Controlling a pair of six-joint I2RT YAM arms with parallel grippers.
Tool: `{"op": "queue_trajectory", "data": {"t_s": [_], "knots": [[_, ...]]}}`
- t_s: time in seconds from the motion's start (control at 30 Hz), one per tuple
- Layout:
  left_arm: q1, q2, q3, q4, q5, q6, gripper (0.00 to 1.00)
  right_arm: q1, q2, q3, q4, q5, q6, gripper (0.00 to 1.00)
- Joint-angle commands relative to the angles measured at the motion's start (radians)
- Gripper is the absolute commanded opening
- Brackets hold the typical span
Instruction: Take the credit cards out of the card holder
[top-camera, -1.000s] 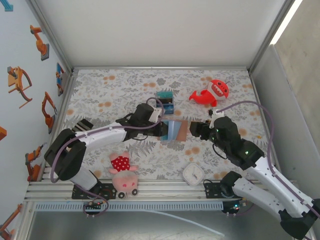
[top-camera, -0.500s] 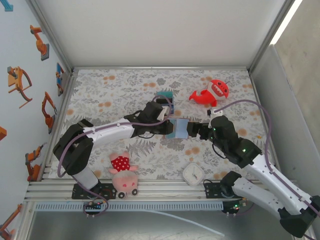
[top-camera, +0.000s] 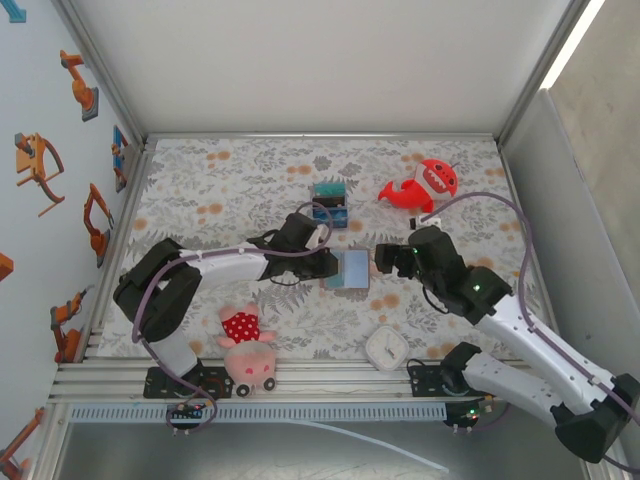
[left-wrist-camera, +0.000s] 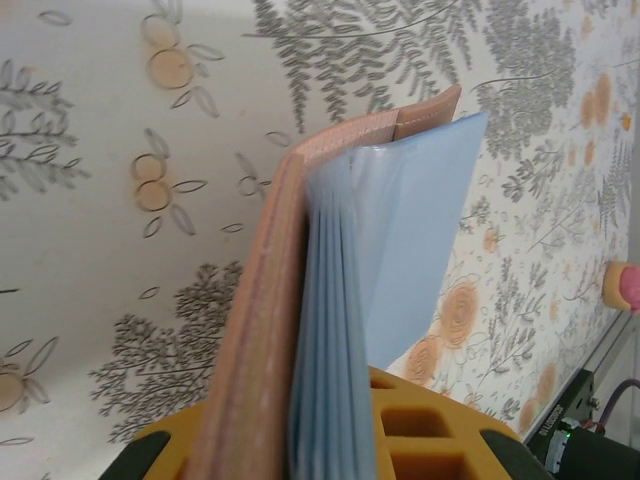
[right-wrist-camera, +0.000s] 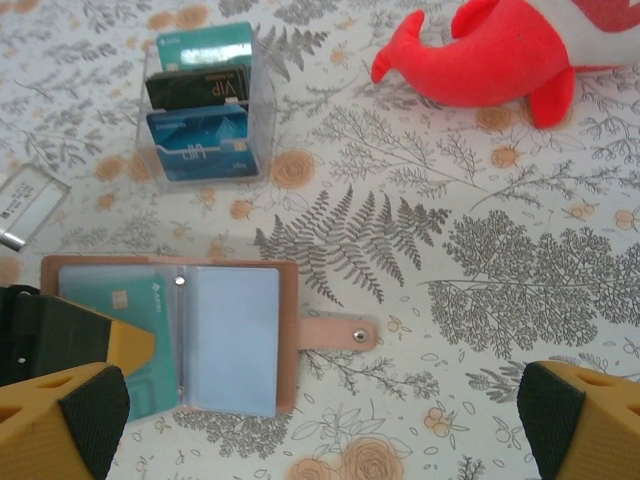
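Open card holder (top-camera: 348, 270) is being lowered just above floral tabletop (top-camera: 220, 190) w/ teal credit card (right-wrist-camera: 125, 300) in its left pocket; left fingers (left-wrist-camera: 450, 405) clamp its left edge. Right fingers (right-wrist-camera: 585, 420) spread wide just right of it, holding nothing.

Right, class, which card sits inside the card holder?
The teal chip card, sleeved in the card holder; the other three stand in the clear box.

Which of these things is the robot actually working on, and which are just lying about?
In the job: card holder, teal card inside it, left claw gripping it, right claw open beside.
Lying about: shark toy, pig toy, clock, box of cards.
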Motion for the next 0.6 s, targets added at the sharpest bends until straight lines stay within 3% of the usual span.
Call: {"op": "queue_trajectory", "data": {"t_s": [0.0, 0.27, 0.4, 0.47, 0.57], "knots": [[0.021, -0.002, -0.019, 0.06, 0.076, -0.027, 0.02, -0.005, 0.065, 0.052, -0.05, 0.019, 0.024, 0.99], [0.049, -0.016, -0.069, 0.036, 0.111, -0.024, 0.06, -0.005, 0.202, 0.086, -0.016, -0.05, 0.022, 0.96], [0.06, -0.026, -0.071, 0.0, 0.1, 0.01, 0.17, -0.005, 0.237, 0.076, 0.033, -0.088, 0.037, 0.93], [0.065, -0.026, -0.062, -0.018, 0.091, 0.035, 0.29, -0.004, 0.248, 0.069, 0.057, -0.105, 0.046, 0.91], [0.069, -0.013, -0.041, -0.061, 0.078, 0.08, 0.36, -0.005, 0.258, 0.066, 0.075, -0.113, 0.055, 0.89]]}}
